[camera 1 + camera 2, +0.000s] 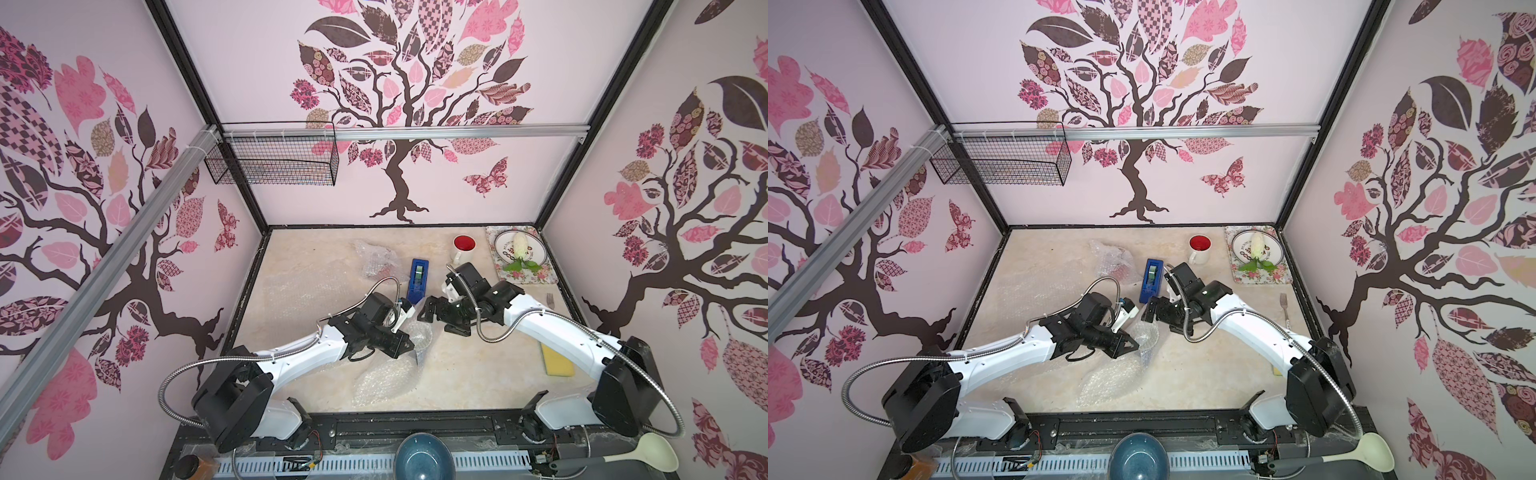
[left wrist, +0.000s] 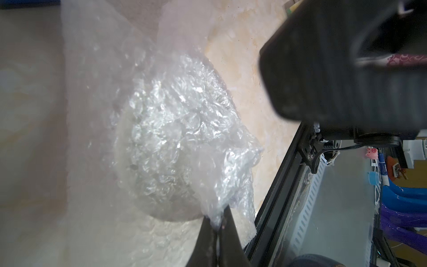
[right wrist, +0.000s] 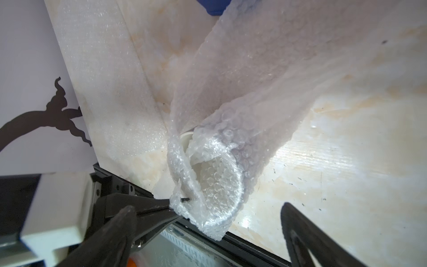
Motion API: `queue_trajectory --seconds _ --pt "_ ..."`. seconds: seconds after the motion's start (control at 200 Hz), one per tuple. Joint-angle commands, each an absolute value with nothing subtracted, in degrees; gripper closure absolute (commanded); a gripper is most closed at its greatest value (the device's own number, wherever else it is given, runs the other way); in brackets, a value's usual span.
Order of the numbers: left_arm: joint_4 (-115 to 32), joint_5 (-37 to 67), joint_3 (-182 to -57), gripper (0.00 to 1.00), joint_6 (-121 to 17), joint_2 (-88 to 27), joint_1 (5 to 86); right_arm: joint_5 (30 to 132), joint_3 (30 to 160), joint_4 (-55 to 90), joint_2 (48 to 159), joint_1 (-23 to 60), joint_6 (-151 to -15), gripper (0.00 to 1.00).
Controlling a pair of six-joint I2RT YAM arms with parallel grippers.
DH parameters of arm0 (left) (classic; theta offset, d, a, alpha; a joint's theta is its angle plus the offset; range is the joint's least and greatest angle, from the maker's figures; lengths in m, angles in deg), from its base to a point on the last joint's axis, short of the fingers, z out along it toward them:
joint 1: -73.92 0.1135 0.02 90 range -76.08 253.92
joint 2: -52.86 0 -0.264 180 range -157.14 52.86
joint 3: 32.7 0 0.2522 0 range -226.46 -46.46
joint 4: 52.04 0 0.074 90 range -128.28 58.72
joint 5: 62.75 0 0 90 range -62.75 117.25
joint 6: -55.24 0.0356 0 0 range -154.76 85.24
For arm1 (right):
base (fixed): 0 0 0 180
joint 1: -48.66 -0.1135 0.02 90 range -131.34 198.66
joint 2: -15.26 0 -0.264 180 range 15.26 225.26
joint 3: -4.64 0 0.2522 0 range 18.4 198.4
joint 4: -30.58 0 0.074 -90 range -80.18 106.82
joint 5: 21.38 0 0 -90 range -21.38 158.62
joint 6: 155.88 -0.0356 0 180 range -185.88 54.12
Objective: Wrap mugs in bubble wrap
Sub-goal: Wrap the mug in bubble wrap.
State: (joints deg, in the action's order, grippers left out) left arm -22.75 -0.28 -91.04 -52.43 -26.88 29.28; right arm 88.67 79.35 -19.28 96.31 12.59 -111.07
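Sheet of spare bubble wrap (image 1: 299,286) lies flat on the left of the desk (image 1: 478,374). Behind it sits a crumpled wrap bundle (image 1: 376,257), contents not legible.

Left claw (image 2: 217,227) is pressed together, pinching a gathered edge of the working bubble wrap (image 3: 242,92).

Wrapped mug (image 3: 186,136) rests on the desk just ahead of that claw, near the front centre. Only a pale rim shows, with some wrap tucked into the mouth. Body colour cannot be read through the plastic.

Blue tape dispenser (image 1: 418,280) stands just behind.

Right claw (image 1: 441,319) is spread wide, holding nothing, hovering just beside the mug.

White mug with red inside (image 1: 463,248) stands bare at the back right.

Judged step: closing the wrap round this mug.
- Hold your left pinch low and taut so the tail does not spring open.
- Bring your right claw onto the loose flap trailing across the desk, take a shallow bite of one layer, and fold it over the mouth.
- Go slowly: the film looks slippery and the mug may roll.
- The tape is near for the seam.
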Motion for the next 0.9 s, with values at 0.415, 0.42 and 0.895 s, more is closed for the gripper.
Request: queue_trajectory --seconds 0.415,0.42,0.895 --pt "-20.8 1.4 -94.1 0.87 -51.9 -28.8 29.4 83.3 76.4 -18.3 108.8 9.4 -108.9 0.22" --pt "-20.7 1.7 -94.2 0.86 -52.2 -28.8 29.5 83.1 76.3 -18.4 108.9 9.5 -108.9 0.23" --pt "-21.5 -2.5 -96.5 0.5 -60.1 -27.2 41.8 80.6 77.1 -17.5 109.0 9.4 -109.2 0.34"
